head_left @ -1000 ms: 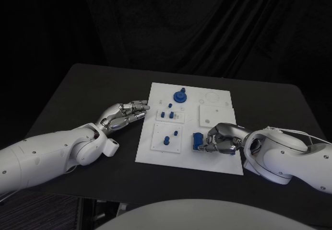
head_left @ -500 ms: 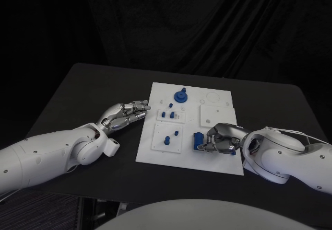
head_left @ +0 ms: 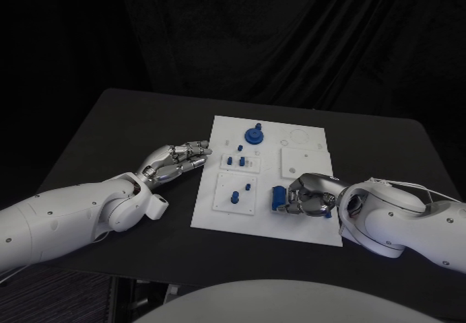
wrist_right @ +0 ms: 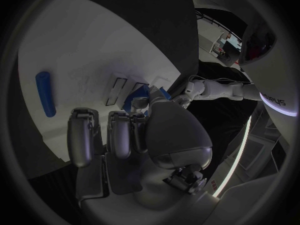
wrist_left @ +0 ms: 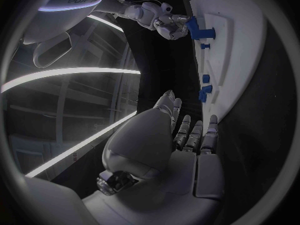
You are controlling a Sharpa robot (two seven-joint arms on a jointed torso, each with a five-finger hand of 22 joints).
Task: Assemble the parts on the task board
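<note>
The white task board lies mid-table. My right hand sits on its near right part and grips a blue block between thumb and fingers; the left wrist view shows that block at my right hand. A blue round part stands at the board's far side, small blue pieces lie below it, and two blue pegs stand in the near left plate. My left hand rests at the board's left edge, fingers loosely bent, holding nothing. A blue rod lies on the board.
Black table surrounds the board, with bare room on its left and far sides. My left forearm lies across the near left of the table, and my right forearm across the near right.
My right hand has hardly moved, nor has the blue block. My left hand has not moved.
</note>
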